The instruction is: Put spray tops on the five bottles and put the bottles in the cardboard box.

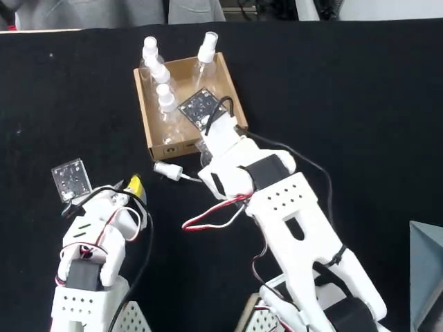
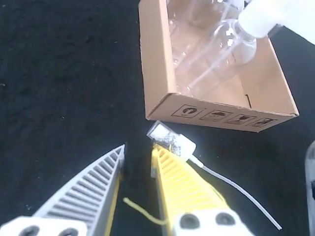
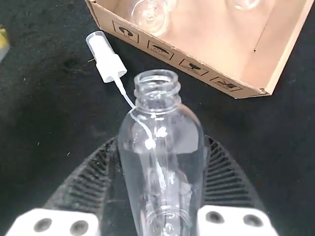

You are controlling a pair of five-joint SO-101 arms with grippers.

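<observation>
The cardboard box (image 1: 147, 117) stands at the back middle of the black table and holds several clear bottles with white spray tops (image 1: 166, 97). My right gripper (image 3: 160, 142) is shut on a clear bottle (image 3: 160, 162) with a bare neck, just in front of the box (image 3: 236, 88). A loose spray top (image 1: 168, 170) with its thin tube lies on the table by the box's front left corner. My left gripper (image 2: 139, 150) is nearly shut, its yellow fingertip (image 2: 157, 150) right beside that spray top (image 2: 170, 140). Nothing is between its fingers.
A grey angular object (image 1: 426, 277) sits at the right edge. The table's far edge (image 1: 69, 29) runs just behind the box. Red and white cables (image 1: 208, 221) hang off the right arm between the two arms. Bare black table spreads to the left of the box.
</observation>
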